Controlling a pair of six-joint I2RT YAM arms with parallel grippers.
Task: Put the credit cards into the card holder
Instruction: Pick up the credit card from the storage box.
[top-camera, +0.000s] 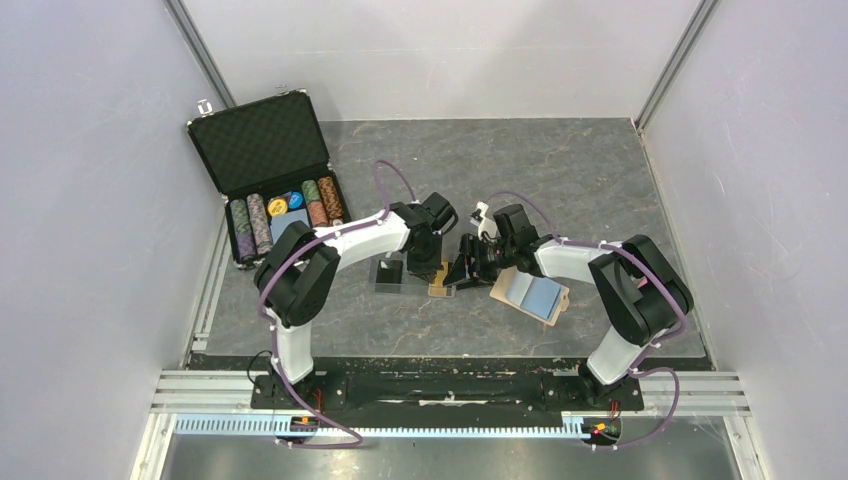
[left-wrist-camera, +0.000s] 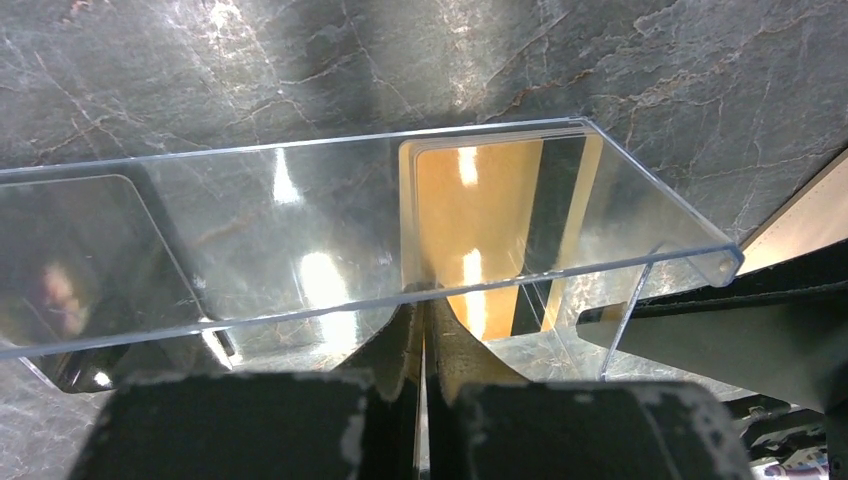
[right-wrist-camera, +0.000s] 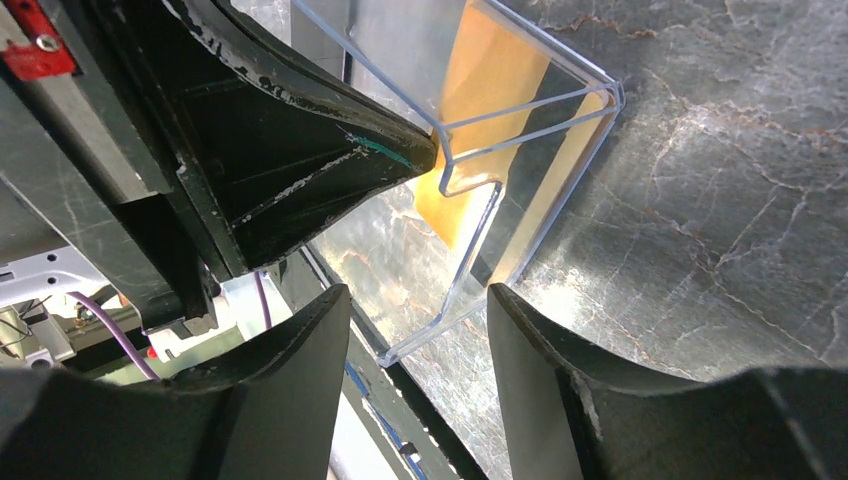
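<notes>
Left gripper is shut at clear sleeve's open edge; right gripper, spread apart, straddles its edge, probably to steady it while gold card goes in.

Top camera looked down from above and behind the arm bases, wide over the whole table. Both wrist cameras hung very close to the tabletop (facing in from opposite sides), and they shared the clear box holding the gold card.
</notes>
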